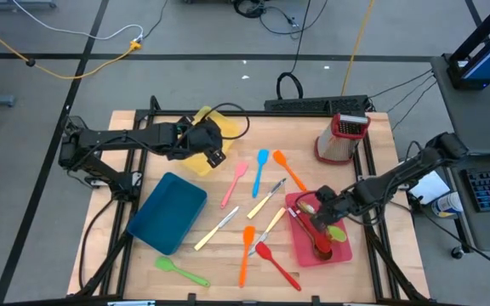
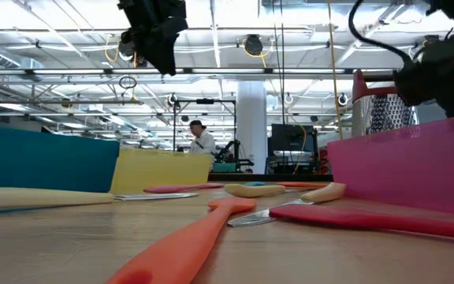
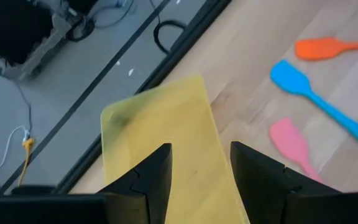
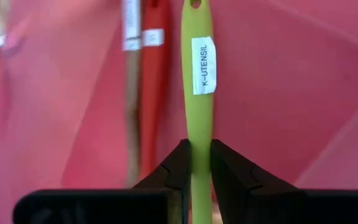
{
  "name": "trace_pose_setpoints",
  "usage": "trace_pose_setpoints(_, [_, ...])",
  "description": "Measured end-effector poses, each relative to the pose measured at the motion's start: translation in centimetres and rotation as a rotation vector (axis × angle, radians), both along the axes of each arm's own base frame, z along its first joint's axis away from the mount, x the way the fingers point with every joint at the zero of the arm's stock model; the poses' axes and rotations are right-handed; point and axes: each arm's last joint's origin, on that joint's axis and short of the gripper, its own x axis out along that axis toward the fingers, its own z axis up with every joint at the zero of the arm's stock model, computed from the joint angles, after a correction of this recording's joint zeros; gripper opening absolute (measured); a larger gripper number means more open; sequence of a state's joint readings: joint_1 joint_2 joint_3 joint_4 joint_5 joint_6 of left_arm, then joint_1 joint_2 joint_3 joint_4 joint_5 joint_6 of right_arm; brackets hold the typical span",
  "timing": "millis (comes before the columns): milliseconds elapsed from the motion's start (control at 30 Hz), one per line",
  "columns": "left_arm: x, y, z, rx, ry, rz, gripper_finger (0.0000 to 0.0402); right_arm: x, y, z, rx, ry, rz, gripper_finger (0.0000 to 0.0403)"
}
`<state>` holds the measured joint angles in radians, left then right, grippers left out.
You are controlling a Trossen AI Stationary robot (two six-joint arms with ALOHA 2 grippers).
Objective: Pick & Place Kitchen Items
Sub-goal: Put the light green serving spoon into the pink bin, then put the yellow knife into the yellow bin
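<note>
From above, the right gripper (image 1: 328, 223) hangs over the red tray (image 1: 340, 252) near the table's right front, a green utensil (image 1: 337, 232) under it, with a few other utensils already in that tray — so this reads as a sorting step, the green one being set down among the collected ones. The left gripper (image 1: 212, 150) hovers over the yellow tray (image 1: 196, 161) at the back left. Loose on the wood between the trays lie a pink spatula (image 1: 236, 182), a blue spatula (image 1: 260, 169), an orange spatula (image 1: 287, 168), a cream-handled knife (image 1: 218, 228) and more; a green spatula (image 1: 182, 271) sits near the front edge, beside the blue tray (image 1: 168, 212). The box grater (image 1: 340, 136) stands at the back right.

The table-level camera shows an orange utensil (image 2: 187, 244) in the foreground and the red tray's wall (image 2: 400, 170) — neither gripper's fingers can be read here.

The left wrist camera shows its fingers (image 3: 148, 177) parted and empty above the yellow tray (image 3: 166, 137).

The right wrist camera shows both fingers (image 4: 180, 163) pinched on the slim green handle (image 4: 200, 93), which bears a white label reading K-UTENSIL and a hanging hole at its end.
</note>
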<state>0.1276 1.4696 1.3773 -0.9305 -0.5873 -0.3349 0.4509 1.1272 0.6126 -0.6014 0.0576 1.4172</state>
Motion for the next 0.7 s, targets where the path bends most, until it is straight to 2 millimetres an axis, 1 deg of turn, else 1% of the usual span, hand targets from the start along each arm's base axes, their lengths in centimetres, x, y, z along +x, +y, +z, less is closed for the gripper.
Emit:
trace_pose_setpoints(133, [0.5,0.1,0.3,0.037,-0.021,-0.051,0.0168,-0.4,-0.6,-0.9,-0.021,0.023,-0.056,0.0042])
trace_pose_setpoints(300, [0.9,0.2,0.6,0.064,-0.047,-0.08,0.0168,-0.8,-0.9,-1.7,-0.011,0.057,-0.061,0.0047])
trace_pose_setpoints(433, [1.0,0.3,0.7,0.075,-0.045,-0.092,0.0168,-0.9,-0.9,-1.8,-0.019,0.065,-0.034,0.0065])
trace_pose_setpoints(700, [0.9,0.6,0.7,0.078,-0.043,-0.086,0.0168,-0.9,-0.9,-1.5,-0.009,0.043,-0.034,0.0107])
